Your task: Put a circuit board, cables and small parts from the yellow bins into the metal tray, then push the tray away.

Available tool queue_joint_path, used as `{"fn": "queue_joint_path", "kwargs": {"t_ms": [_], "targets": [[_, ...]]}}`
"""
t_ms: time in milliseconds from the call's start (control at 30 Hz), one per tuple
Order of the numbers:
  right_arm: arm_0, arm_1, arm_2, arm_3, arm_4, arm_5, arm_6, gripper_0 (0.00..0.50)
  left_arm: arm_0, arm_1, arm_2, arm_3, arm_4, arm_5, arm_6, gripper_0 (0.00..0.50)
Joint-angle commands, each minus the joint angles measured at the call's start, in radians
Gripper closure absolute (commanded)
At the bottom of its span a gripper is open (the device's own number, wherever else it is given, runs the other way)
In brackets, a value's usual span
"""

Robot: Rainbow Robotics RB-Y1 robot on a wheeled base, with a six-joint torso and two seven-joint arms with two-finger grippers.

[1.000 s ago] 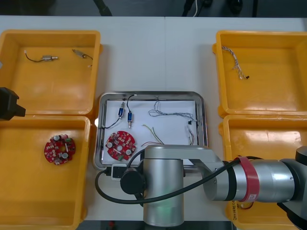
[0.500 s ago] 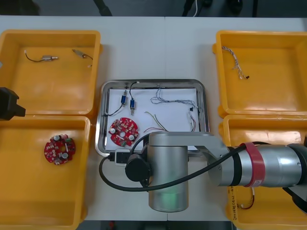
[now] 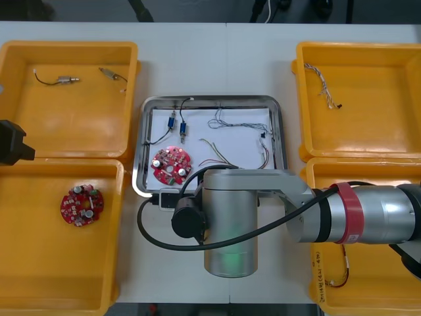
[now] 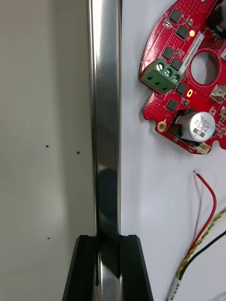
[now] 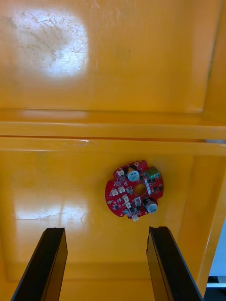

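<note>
The metal tray, white inside, holds a round red circuit board, two small metal parts, a twisted blue and white cable and a red, yellow and black cable. My right arm reaches over the tray's near side. In the right wrist view my right gripper sits at the tray's near rim, shut on it, beside the circuit board. My left gripper hangs open above another red board in the near left yellow bin.
The far left bin holds small metal parts. A red board lies in the near left bin. A twisted cable is in the far right bin, a red and yellow cable in the near right one.
The tray has slid away from me across the table, and my right arm has followed it. The left arm has stayed still.
</note>
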Motion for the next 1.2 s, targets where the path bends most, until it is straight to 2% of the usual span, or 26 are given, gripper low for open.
{"fn": "queue_joint_path", "kwargs": {"t_ms": [33,567,1200], "targets": [[-0.053,-0.011,0.013,0.012,0.030,-0.015,-0.033,0.451,0.017,-0.009,0.032,-0.027,-0.009,0.006,-0.087,0.000],[-0.114,-0.012,0.013,0.078,0.104,-0.059,-0.029,0.452,0.017,-0.009,0.032,-0.027,-0.009,0.006,-0.087,0.000],[-0.195,-0.021,0.014,0.178,0.104,-0.131,-0.024,0.453,0.017,-0.009,0.032,-0.027,-0.009,0.006,-0.087,0.000]]}}
